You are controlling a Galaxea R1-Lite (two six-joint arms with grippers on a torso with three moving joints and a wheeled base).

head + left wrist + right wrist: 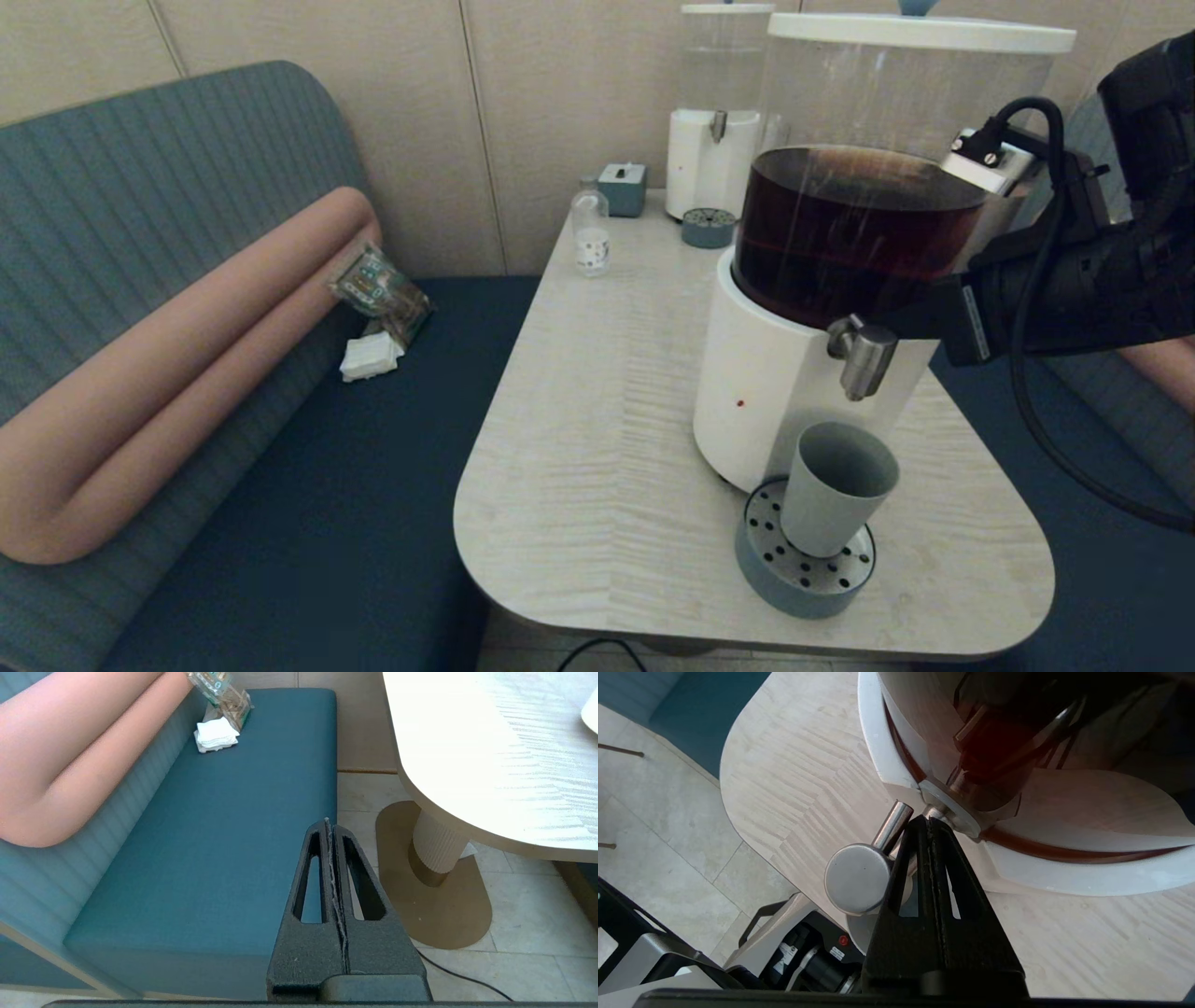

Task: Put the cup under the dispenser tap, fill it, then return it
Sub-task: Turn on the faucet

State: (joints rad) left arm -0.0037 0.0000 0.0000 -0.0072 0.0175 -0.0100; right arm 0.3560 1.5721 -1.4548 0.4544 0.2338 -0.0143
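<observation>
The grey-green cup (836, 499) stands upright on the round perforated drip tray (795, 571), directly beneath the brushed-metal dispenser tap (864, 355) of the large white-based dispenser (766, 401) holding dark brown liquid. No liquid shows inside the cup. My right gripper (896, 322) reaches in from the right at tap height. In the right wrist view it (927, 821) is shut with nothing between its fingers, tips against the tap's neck beside the lever rod (892, 823) and the round tap (857, 879), which hides most of the cup. My left gripper (329, 826) is shut, parked low beside the sofa.
At the back of the pale table (579, 420) stand a smaller dispenser (714, 140) with clear liquid, its drip tray (708, 227), a teal box (623, 187) and a small glass bottle (590, 233). A snack pack (381, 289) and napkins (371, 357) lie on the blue sofa (280, 485).
</observation>
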